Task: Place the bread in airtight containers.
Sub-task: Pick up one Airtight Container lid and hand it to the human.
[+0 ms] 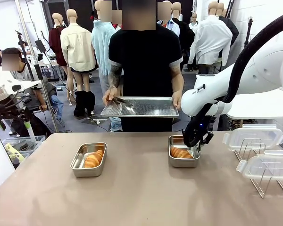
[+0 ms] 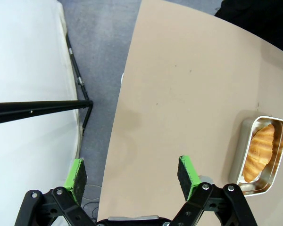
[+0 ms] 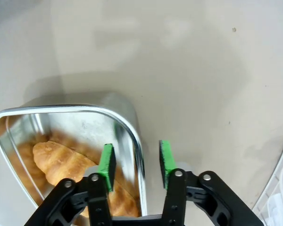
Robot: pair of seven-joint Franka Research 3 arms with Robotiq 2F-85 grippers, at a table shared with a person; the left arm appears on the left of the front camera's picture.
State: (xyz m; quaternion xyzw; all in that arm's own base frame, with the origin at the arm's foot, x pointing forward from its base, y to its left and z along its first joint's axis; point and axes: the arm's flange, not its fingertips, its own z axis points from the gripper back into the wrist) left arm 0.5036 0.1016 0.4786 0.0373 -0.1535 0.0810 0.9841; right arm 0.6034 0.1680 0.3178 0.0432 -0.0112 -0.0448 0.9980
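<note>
The right arm [image 1: 269, 70] was rounded, glossy white, with a thick black cable [image 1: 254, 43]. The left gripper [image 2: 132, 174] and right gripper [image 3: 134, 160] had black linkages [image 3: 198, 200], silver screws [image 2: 60, 191] and green pads [image 2: 77, 173]. The person [image 1: 144, 66] wore a black short-sleeved shirt [image 1: 146, 47].

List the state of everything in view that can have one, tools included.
Left tin: lidless, left croissant inside.
Right tin: lidless, right croissant inside.
Far lid and near lid: off the tins, on the wire rack.
Tray: held by the person, off the table.
Left tool: open, empty.
Right tool: open, pads astride the right tin's wall, gripping nothing.
</note>
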